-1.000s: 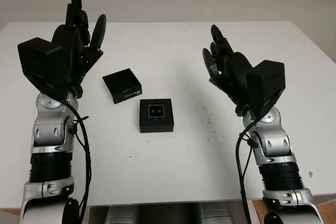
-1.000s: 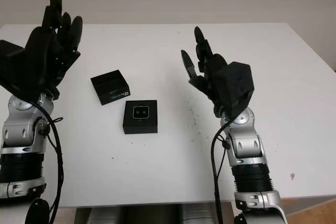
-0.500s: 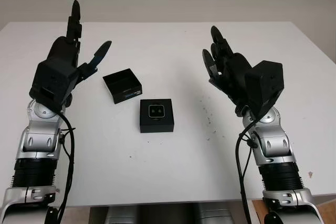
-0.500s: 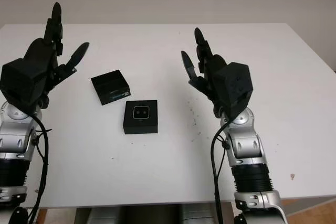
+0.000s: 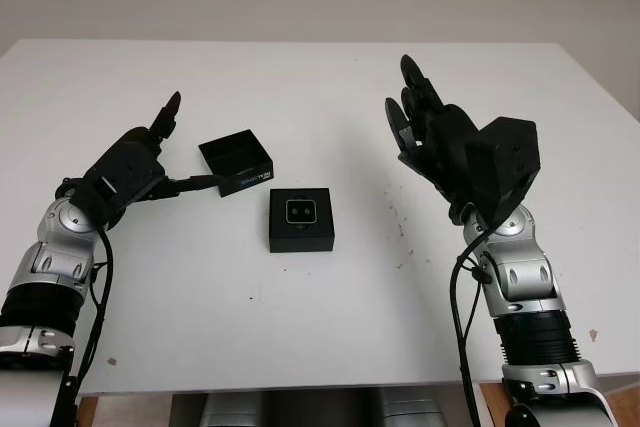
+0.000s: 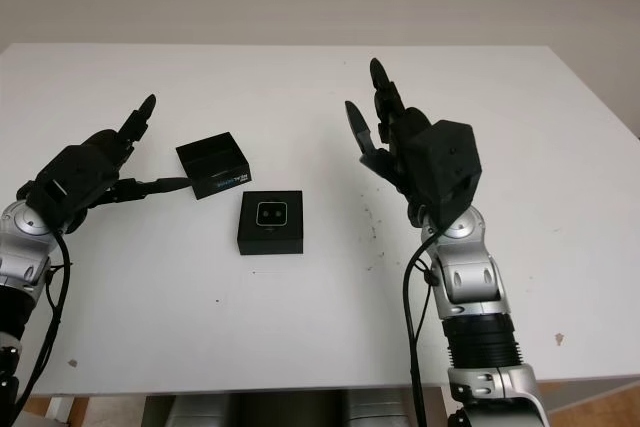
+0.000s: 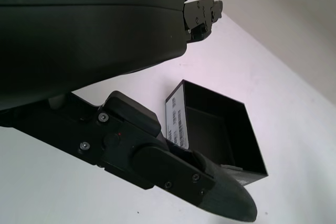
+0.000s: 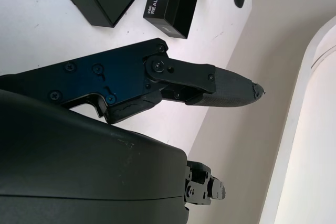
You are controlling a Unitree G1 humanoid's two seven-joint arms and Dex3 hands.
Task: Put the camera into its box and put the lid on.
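On the white tabletop (image 5: 320, 77), the black left hand (image 5: 135, 162) hovers low near the left edge, open, one of its fingers (image 5: 195, 184) reaching to just beside the empty black cardboard lid (image 5: 235, 160). Just right of it, nearer the front edge, sits the square black box (image 5: 301, 219) with the small silver camera (image 5: 301, 210) inside. The black right hand (image 5: 440, 142) is raised toward the right edge, open, holding nothing.

The 2 head views look forward and down over the white table (image 5: 330, 337) from slightly offset spots, sharing the whole tabletop. The left wrist view sits very close behind the left hand (image 7: 157, 156), facing the open box (image 7: 220, 129). The right wrist view looks past the right hand (image 8: 173, 82) toward that box.
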